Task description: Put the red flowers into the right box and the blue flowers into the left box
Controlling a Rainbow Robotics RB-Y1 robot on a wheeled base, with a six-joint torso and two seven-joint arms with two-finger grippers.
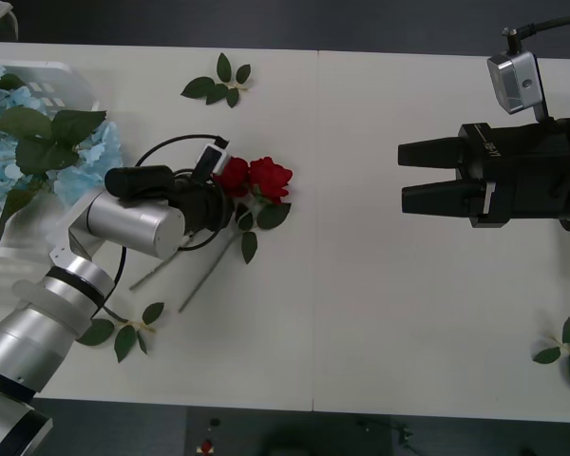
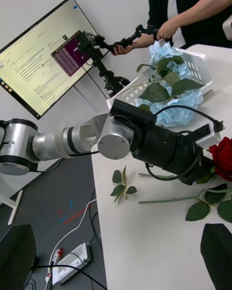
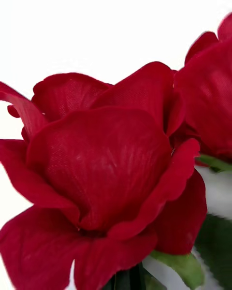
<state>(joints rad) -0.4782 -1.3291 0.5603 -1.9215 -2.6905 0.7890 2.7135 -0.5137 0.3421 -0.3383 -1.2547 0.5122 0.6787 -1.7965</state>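
- Sitting in the left box (image 1: 71, 76), the blue flowers (image 1: 81, 166) are already sorted.
- Left gripper (image 1: 223, 195) is at the red flowers (image 1: 256, 178) mid-table; whether it pinches them I cannot tell.
- Roses look light, with soft petals; hold the stiff stem (image 1: 209, 275).
- Right gripper (image 1: 404, 176) hovers, fingers spread, holding nothing.

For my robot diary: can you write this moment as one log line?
left claw: at roses | right claw: open, hovering | blue flowers: in left box
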